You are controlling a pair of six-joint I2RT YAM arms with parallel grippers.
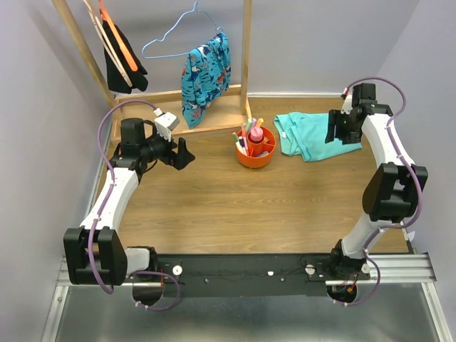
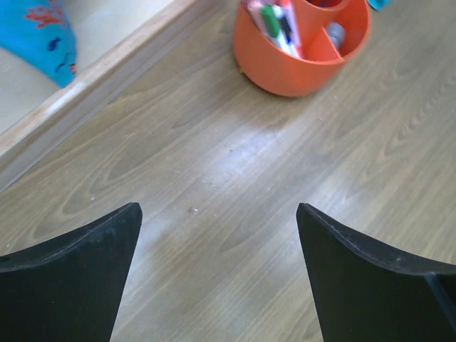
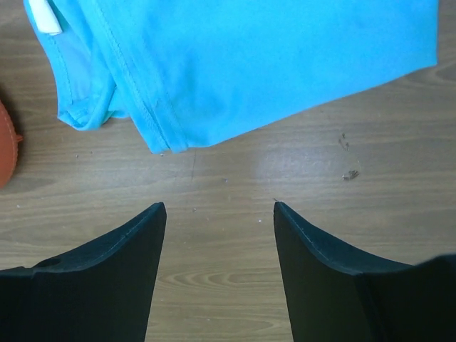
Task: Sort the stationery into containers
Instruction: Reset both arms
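The round orange-red bowl [image 1: 256, 147] with inner dividers stands at the back middle of the table. Stationery [image 1: 251, 132] stands in it: coloured highlighters, thin pens and a pink bottle. It also shows at the top of the left wrist view [image 2: 303, 44] with pens [image 2: 278, 25] in one compartment. My left gripper [image 1: 183, 154] is open and empty, left of the bowl and apart from it. My right gripper [image 1: 335, 130] is open and empty, over the right edge of a teal cloth. In the right wrist view only the bowl's edge [image 3: 6, 146] shows.
A teal folded garment [image 1: 308, 134] lies right of the bowl, also in the right wrist view [image 3: 242, 57]. A wooden clothes rack [image 1: 178, 107] with a patterned blue garment [image 1: 206, 75], a blue hanger and dark clothes stands at the back left.
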